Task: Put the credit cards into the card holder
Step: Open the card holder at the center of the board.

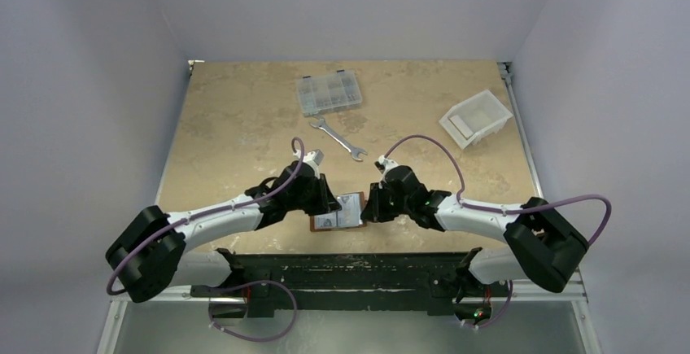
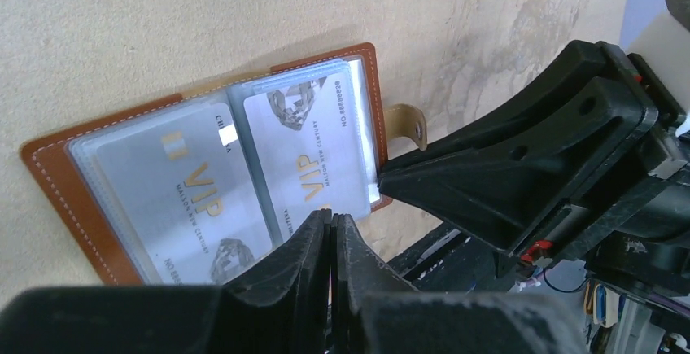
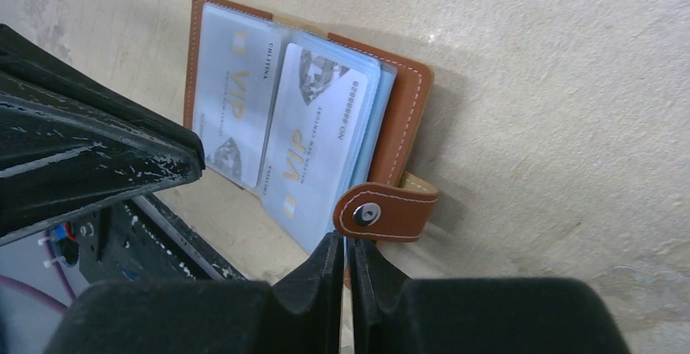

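The reddish-brown card holder (image 1: 314, 225) (image 2: 57, 177) (image 3: 404, 118) lies open near the table's front edge, between my two grippers. Two silvery credit cards marked VIP sit in its clear sleeves, one (image 2: 185, 199) (image 3: 236, 106) on the left page and one (image 2: 305, 146) (image 3: 316, 146) on the right. My left gripper (image 2: 332, 218) (image 1: 329, 205) is shut, its tips at the near edge of the right sleeve. I cannot tell whether it pinches anything. My right gripper (image 3: 343, 242) (image 1: 371, 205) is shut just below the snap strap (image 3: 386, 211), with a thin edge of the holder between its tips.
A clear compartment box (image 1: 329, 93) stands at the back, with a silver wrench (image 1: 339, 138) in front of it. A white bin (image 1: 474, 118) sits at the back right. The black base rail (image 1: 350, 266) runs close in front of the holder.
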